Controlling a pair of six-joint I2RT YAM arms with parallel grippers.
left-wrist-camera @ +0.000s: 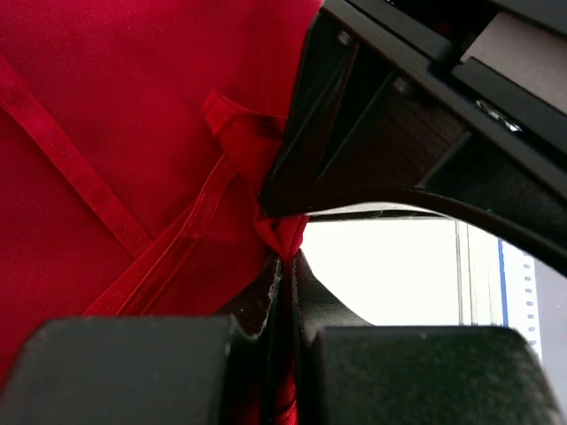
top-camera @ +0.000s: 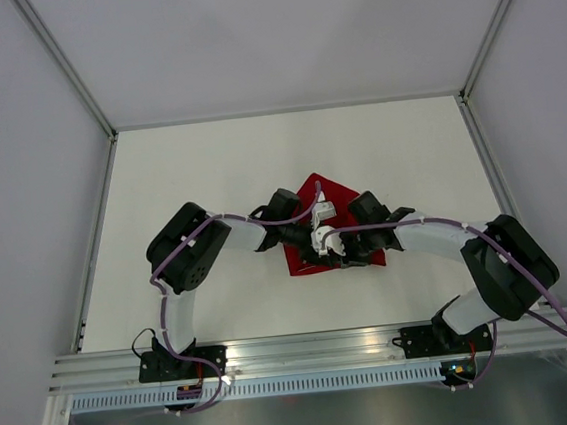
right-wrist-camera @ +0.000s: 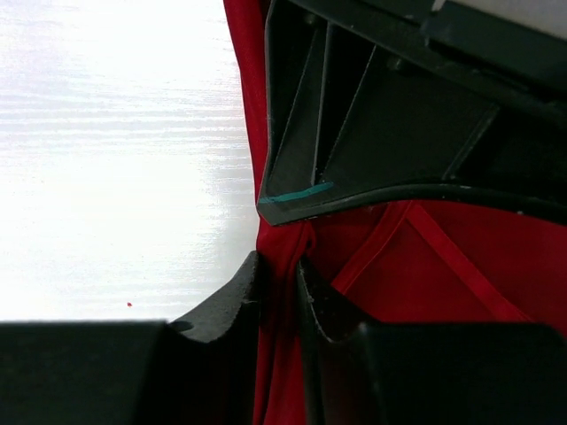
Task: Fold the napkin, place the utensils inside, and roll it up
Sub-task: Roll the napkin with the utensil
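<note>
The red napkin (top-camera: pixel 314 191) lies bunched at the table's middle, mostly under both wrists. My left gripper (top-camera: pixel 318 241) is shut on a fold of the napkin (left-wrist-camera: pixel 124 133); red cloth is pinched between its fingers (left-wrist-camera: pixel 257 310). My right gripper (top-camera: pixel 335 250) is closing on the napkin (right-wrist-camera: pixel 461 274) too, cloth between its fingers (right-wrist-camera: pixel 235 297). The two grippers sit nearly touching; each wrist view shows the other gripper's black body just ahead. The knife-like utensil is hidden or out of view.
The white table (top-camera: pixel 199 170) is bounded by grey walls at the back and sides. An aluminium rail (top-camera: pixel 316 345) runs along the near edge with both arm bases on it.
</note>
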